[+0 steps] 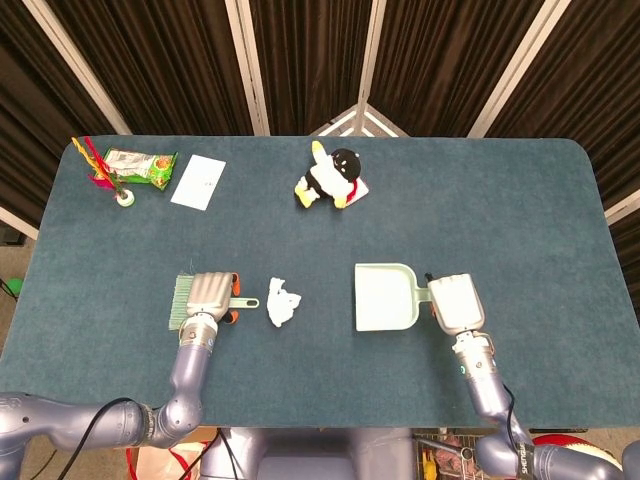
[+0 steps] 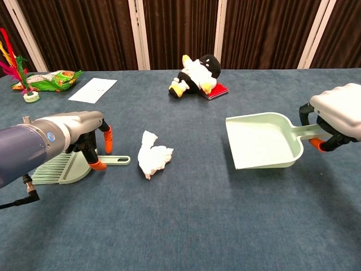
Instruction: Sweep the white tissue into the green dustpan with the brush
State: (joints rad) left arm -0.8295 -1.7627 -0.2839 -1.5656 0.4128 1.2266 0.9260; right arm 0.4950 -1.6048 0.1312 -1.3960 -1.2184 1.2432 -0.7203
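Observation:
The crumpled white tissue lies on the blue table between the two tools. To its left is the pale green brush, lying flat with its handle pointing at the tissue. My left hand hovers over the brush head, its orange-tipped fingers spread on either side of the handle, not closed on it. The green dustpan sits right of the tissue, mouth facing it. My right hand grips its handle.
A penguin plush on a red pad lies at the back centre. A white paper, a snack bag and a feather shuttlecock sit at the back left.

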